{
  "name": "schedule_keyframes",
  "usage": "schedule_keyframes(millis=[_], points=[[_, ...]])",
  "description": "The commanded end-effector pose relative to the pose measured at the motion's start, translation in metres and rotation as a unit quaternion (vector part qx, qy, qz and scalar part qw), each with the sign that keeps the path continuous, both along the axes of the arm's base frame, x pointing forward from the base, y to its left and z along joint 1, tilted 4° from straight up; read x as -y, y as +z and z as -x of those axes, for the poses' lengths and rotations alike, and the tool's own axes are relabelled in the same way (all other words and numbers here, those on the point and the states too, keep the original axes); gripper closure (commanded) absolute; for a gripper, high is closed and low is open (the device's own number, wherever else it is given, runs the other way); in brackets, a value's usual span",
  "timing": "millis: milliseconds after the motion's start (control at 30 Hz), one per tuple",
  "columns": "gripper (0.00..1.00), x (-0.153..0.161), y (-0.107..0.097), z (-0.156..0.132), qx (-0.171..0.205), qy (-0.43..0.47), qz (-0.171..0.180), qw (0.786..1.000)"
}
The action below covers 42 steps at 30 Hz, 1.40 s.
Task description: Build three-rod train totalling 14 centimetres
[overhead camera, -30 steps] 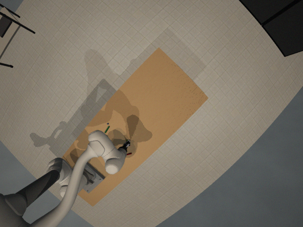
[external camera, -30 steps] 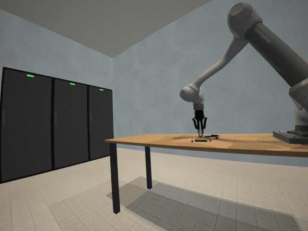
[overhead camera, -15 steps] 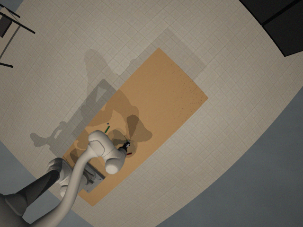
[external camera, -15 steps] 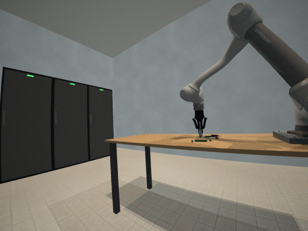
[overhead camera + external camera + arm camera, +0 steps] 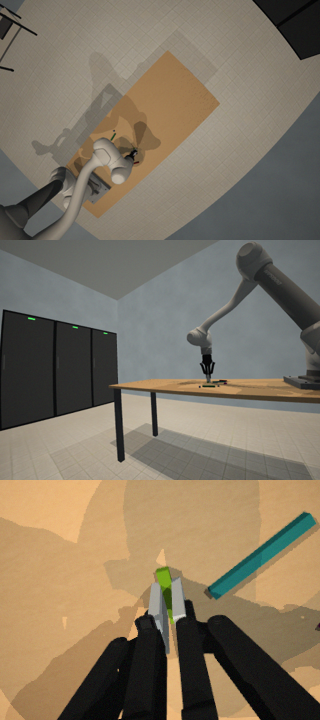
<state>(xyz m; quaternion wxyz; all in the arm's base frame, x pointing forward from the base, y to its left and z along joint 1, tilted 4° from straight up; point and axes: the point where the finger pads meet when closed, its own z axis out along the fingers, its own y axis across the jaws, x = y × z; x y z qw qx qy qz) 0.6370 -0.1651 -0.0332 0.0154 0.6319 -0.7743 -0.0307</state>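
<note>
My gripper is shut on the lime rod, low at the table top. The rod's far end sticks out past the fingertips. A turquoise rod lies slanted just right of it, apart from it. A red rod lies farther off. A green rod lies apart on the other side, with a small blue rod near it. A small magenta rod lies by the cluster.
The wooden table stretches far beyond the rods. The arm's base plate is bolted at one end. Dark cabinets stand against the wall, away from the table.
</note>
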Motion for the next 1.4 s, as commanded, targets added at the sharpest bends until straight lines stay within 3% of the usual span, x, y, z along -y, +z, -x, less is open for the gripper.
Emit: schedule_keyframes(millis=[0, 333, 667, 733, 867, 1367], points=[[0.97, 0.0, 0.0, 0.0, 0.0, 0.0, 0.0, 1.0], [0.97, 0.0, 0.009, -0.001, 0.0, 0.0, 0.0, 1.0], [0.97, 0.002, 0.077, -0.005, 0.0, 0.0, 0.0, 1.0], [0.97, 0.002, 0.077, -0.005, 0.0, 0.0, 0.0, 1.0], [0.97, 0.003, 0.096, -0.006, 0.0, 0.0, 0.0, 1.0], [0.97, -0.006, 0.101, 0.0, -0.001, -0.022, 0.001, 1.0]])
